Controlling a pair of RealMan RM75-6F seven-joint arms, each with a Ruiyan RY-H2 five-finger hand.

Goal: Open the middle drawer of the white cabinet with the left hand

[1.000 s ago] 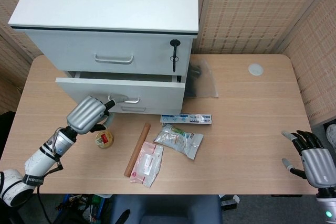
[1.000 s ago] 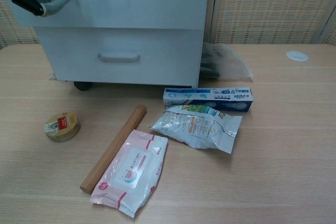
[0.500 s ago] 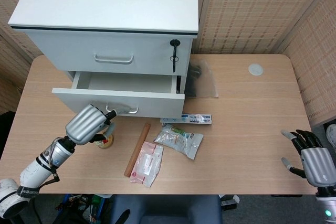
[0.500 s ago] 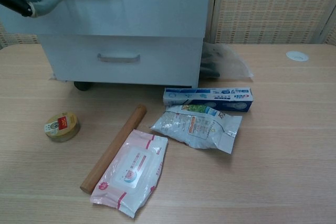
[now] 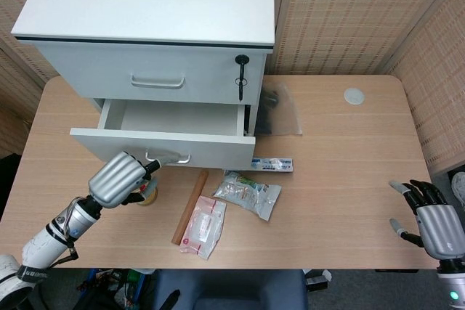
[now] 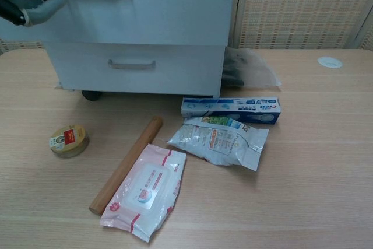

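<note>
Since the earlier frames the middle drawer (image 5: 163, 147) has been drawn further out of the white cabinet (image 5: 149, 30), and the left hand (image 5: 120, 178) has been carried lower and further left in the head view.

In the head view, the drawer is seen at centre left, its empty interior exposed below the closed top drawer. The left hand is closed on the drawer handle (image 5: 168, 158), fingers hooked around the bar. The right hand (image 5: 430, 217) is held at the lower right edge, apart from everything, fingers spread and holding nothing. The pulling step is judged to be well advanced; the next move would call for a little more straight pull toward the bench edge, or for the handle to be released if this opening is enough.

On the bench (image 5: 341, 157) one of each thing is counted: a wooden rod (image 5: 189, 207), a wipes pack (image 5: 204, 226), a snack pouch (image 5: 248, 192), a toothpaste box (image 5: 272, 164), a small round tin (image 5: 149, 194) partly hidden behind the left hand, a clear bag (image 5: 280, 110) beside the cabinet, and a white disc (image 5: 354, 96) at upper right. Three drawers are counted across both views.

In the chest view, the open drawer front fills the upper left, and the bottom drawer (image 6: 134, 68) is seen closed beneath it. Only parts of the left hand's fingers show at the handle.
</note>
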